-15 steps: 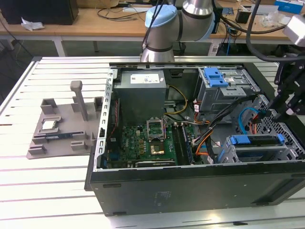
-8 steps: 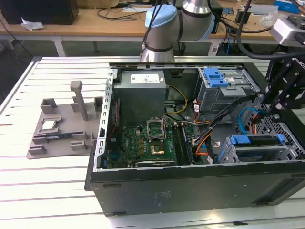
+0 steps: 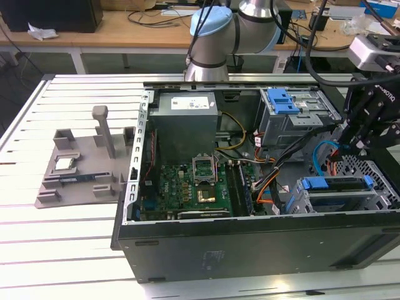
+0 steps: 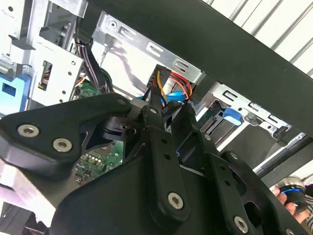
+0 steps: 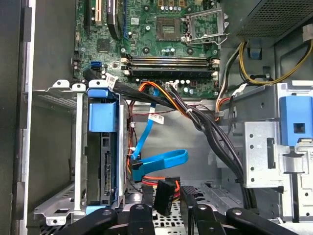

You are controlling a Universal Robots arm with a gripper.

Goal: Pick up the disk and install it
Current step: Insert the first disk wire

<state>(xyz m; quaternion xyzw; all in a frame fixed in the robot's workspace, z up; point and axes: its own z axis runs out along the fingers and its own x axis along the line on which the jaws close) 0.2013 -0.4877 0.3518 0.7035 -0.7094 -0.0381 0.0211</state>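
The gripper (image 3: 350, 145) is part open; it hangs at the exterior view's right, inside the open computer case (image 3: 250, 240), just above the drive bay and holding nothing that shows. Going from the exterior view's left: a grey plastic fixture (image 3: 81, 169) lies on the slatted white table (image 3: 56, 250), with a small square silver chip (image 3: 66, 164) resting on it. Next comes the case, with its green motherboard (image 3: 187, 187) and grey power supply (image 3: 185, 128). Further right stands a metal drive cage (image 3: 294, 122) topped by a bare blue bracket (image 3: 282, 100). The disk (image 3: 340, 194), in its blue carrier frame, sits in the lower bay at the front right corner, just beneath the gripper; in the first wrist view it stands edge-on in the bay (image 5: 103, 156) beside a blue data cable (image 5: 159, 161).
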